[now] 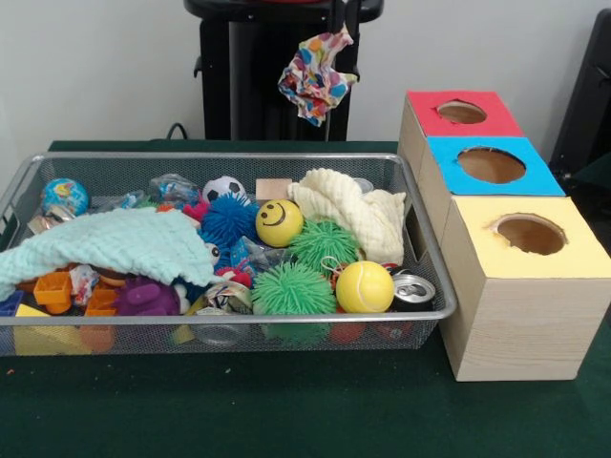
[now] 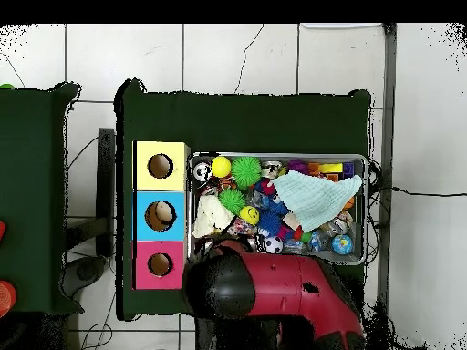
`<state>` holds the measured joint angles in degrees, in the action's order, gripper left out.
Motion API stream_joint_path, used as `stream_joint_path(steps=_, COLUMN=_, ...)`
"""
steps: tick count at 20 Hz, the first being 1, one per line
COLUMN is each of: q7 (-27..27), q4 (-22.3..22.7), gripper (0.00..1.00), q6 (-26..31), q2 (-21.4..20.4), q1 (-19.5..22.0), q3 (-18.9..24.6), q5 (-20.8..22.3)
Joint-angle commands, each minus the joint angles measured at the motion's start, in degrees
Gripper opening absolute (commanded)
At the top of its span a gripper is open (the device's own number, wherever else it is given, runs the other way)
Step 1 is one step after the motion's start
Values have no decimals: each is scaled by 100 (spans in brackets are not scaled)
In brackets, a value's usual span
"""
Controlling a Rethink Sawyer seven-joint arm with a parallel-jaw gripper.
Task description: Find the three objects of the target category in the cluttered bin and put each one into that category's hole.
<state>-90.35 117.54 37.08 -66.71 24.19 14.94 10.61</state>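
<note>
The bin (image 1: 229,320) is silver wire mesh with a shiny metal rim. A stiff printed paper piece (image 1: 315,76) hangs crumpled. The yellow-topped box (image 1: 520,305) is pale matt wood, its hole (image 1: 531,234) rough-edged. The mint-green towel (image 1: 105,246) looks waffled.

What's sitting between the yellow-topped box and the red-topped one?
The blue-topped box, standing in a row with both, with no visible gap. Front and overhead views both show it.
</note>
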Motion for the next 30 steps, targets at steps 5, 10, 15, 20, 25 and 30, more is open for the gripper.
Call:
stream_joint_path(steps=5, q7=114, q4=-1640, gripper=0, q6=1155, q2=1131, q1=-293, q3=494, q5=290)
stream_joint_path(steps=10, q7=107, q4=-1840, gripper=0, q6=1156, q2=1293, q1=-382, q3=395, q5=388)
stream_joint_path(steps=15, q7=49, q4=-2409, gripper=0, q6=1350, q2=1572, q1=-522, q3=256, q5=563)
stream_joint_path(steps=20, q7=56, q4=-2725, gripper=0, q6=1403, q2=1739, q1=-601, q3=199, q5=666)
stream_joint_path(steps=25, q7=4, q4=-3096, gripper=0, q6=1752, q2=1749, q1=-690, q3=205, q5=649)
stream_joint_path(steps=30, q7=-304, q4=-3545, gripper=0, q6=2213, q2=1743, q1=-886, q3=97, q5=649)
